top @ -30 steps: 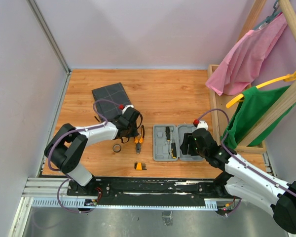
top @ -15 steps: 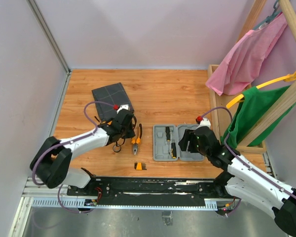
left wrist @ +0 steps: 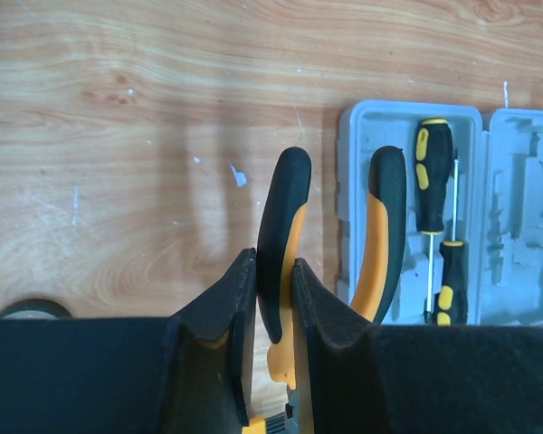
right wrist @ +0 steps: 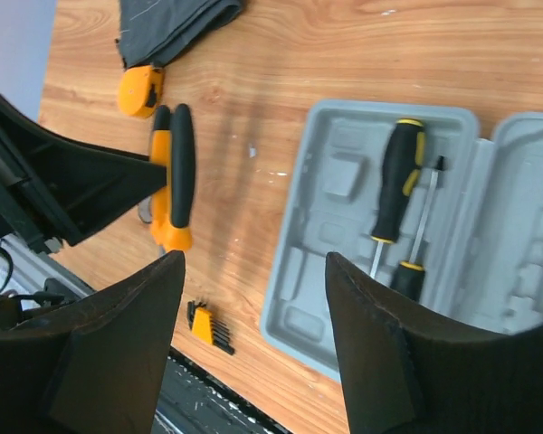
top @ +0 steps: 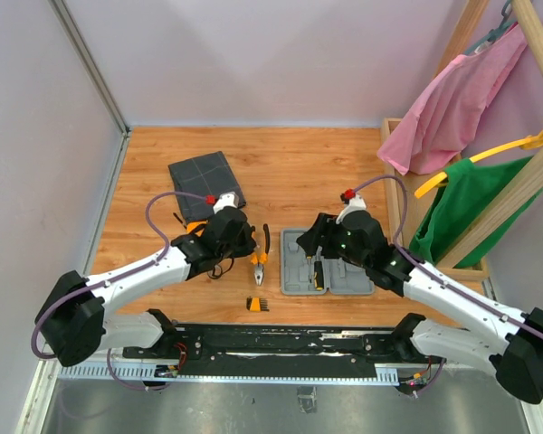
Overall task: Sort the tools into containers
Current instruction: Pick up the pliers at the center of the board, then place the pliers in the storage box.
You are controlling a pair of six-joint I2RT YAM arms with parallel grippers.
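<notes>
We find the table [top: 317, 163] walled on the left and at the back, with open wood along most of the back edge. The pouch [top: 205, 183] lies far left, near the side wall. A round orange piece [right wrist: 140, 90] sits just beside its near corner. The tape ring [left wrist: 27, 309] lies on bare wood left of the left gripper [left wrist: 273, 298].

That gripper is clamped on one handle of the pliers [left wrist: 380, 226]; the other handle stands free, just beside the case [top: 294, 276]. We cannot tell whether the pliers are clear of the wood. The bit holder [top: 256, 304] lies near the front edge, apart from everything.

The case lies open at centre-right, with two screwdrivers [left wrist: 432, 176] in its left half. The right gripper [right wrist: 253, 271] hovers over that half, jaws well apart, holding nothing. A wooden rack [top: 389, 181] stands close on the case's right, leaving little room there.
</notes>
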